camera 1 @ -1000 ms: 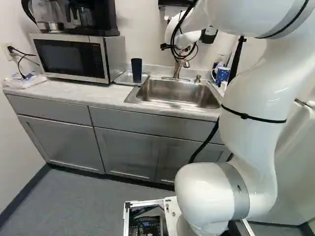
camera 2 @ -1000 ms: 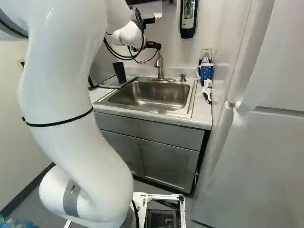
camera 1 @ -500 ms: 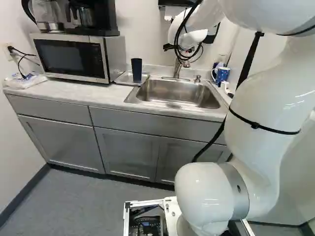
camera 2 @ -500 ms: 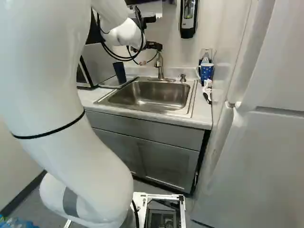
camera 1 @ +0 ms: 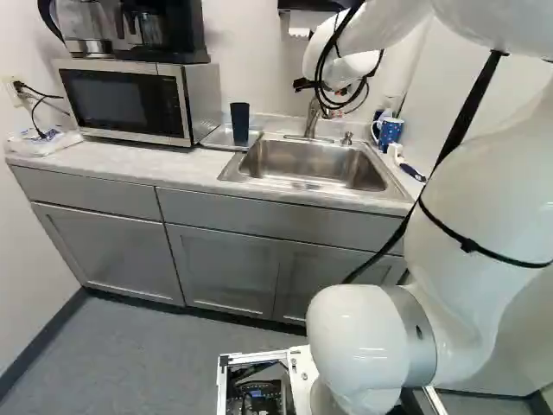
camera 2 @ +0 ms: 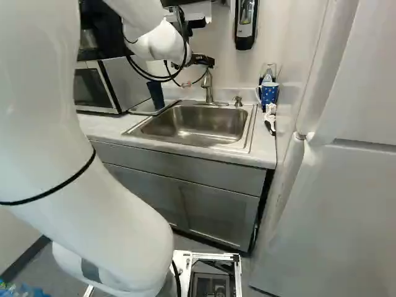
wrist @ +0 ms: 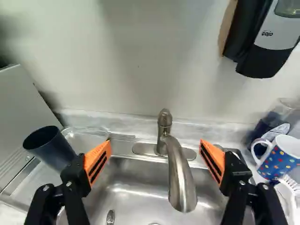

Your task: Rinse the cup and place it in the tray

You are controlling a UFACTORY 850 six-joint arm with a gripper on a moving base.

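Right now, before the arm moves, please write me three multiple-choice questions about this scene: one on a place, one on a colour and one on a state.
1. Where is the dark cup?
A) In the sink
B) On top of the microwave
C) In the tray beside the sink

2. What colour are the pads of the hand?
A) Orange
B) Green
C) White

3. In what state is the hand?
A) Shut on the cup
B) Open, holding nothing
C) Shut on a mug

Key:
1 C: the left base view shows the cup in the tray, between the microwave and the sink.
2 A: both pads show orange in the wrist view.
3 B: its fingers stand wide apart, and neither touches the faucet seen ahead between them.
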